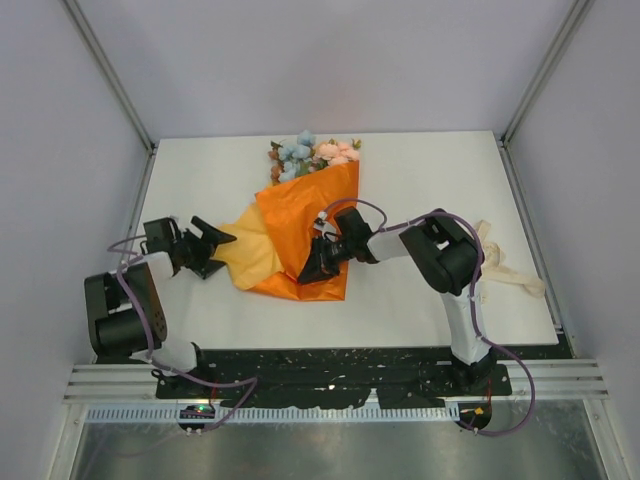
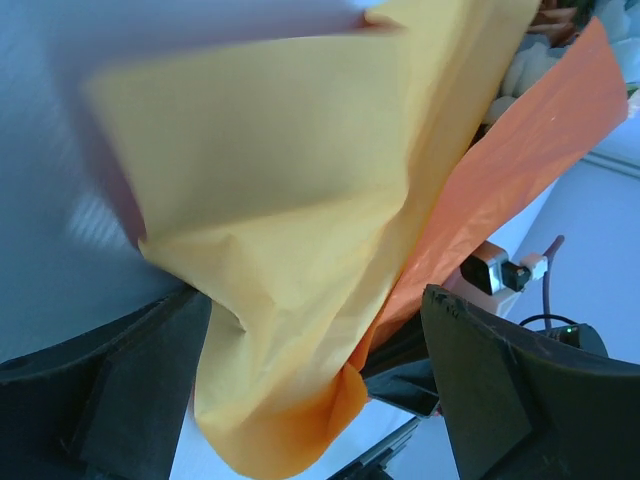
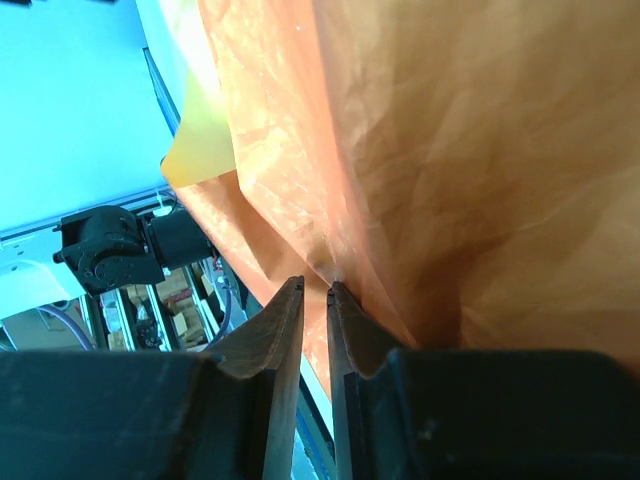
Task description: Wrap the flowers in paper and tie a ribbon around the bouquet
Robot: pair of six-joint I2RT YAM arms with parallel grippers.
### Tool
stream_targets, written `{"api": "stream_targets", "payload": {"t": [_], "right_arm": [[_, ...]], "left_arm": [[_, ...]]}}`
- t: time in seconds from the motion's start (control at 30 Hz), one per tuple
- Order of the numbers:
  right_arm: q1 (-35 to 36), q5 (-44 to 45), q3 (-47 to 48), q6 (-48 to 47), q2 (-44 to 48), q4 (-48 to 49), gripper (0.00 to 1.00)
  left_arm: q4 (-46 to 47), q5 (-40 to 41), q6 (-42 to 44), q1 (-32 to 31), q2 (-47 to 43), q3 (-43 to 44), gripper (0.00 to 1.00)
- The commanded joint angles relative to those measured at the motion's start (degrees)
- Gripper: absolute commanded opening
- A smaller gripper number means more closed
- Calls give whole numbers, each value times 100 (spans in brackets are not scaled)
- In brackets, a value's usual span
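Orange paper (image 1: 310, 210), centre frame, half folded over flowers (image 1: 305, 152), blooms poking out at top. Left gripper (image 2: 315, 300) spread wide around loose yellow flap; right gripper (image 3: 315, 288) pinching a fold. Risk: unheld flap springing open, unwrapping stems.

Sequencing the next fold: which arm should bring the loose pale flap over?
Left. The left gripper is open with a loose flap of the paper between its fingers, ready to close. The right gripper looks pinched on the orange fold, holding the wrap.
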State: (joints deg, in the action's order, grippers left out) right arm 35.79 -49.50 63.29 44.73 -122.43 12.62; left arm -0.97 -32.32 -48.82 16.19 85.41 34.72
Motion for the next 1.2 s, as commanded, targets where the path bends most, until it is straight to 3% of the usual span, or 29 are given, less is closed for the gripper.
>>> {"api": "stream_targets", "payload": {"t": [0.0, 0.1, 0.3, 0.6, 0.67, 0.8, 0.9, 1.1, 1.17], "right_arm": [[-55, 625, -106, -509, -492, -893, 22], [-63, 625, -53, -518, -510, -963, 21], [-81, 643, -1, -553, -510, -1025, 21], [-81, 669, 34, -597, -536, -1060, 21], [-81, 695, 35, -597, -527, -1078, 21], [-72, 739, 61, -623, -536, -1113, 21], [-72, 775, 78, -676, -536, -1148, 21], [-55, 897, 61, -913, -448, -1227, 20], [-63, 950, 78, -984, -448, -1455, 20]], "left_arm": [[465, -159, 180, -413, 766, 482, 93], [1061, -328, -48, -826, 794, 589, 99], [2487, -407, -699, -1232, 416, 1, 100], [1963, -453, -1209, -1320, -1015, -1537, 100], [1470, -495, -1121, -1390, -1192, -1634, 100], [1504, -408, -893, -1294, -1360, -1302, 99], [1688, -416, -683, -1188, -1237, -819, 88], [1714, -556, -541, -1240, -912, -423, 49], [1575, -626, -402, -1372, -859, -178, 30]]}}
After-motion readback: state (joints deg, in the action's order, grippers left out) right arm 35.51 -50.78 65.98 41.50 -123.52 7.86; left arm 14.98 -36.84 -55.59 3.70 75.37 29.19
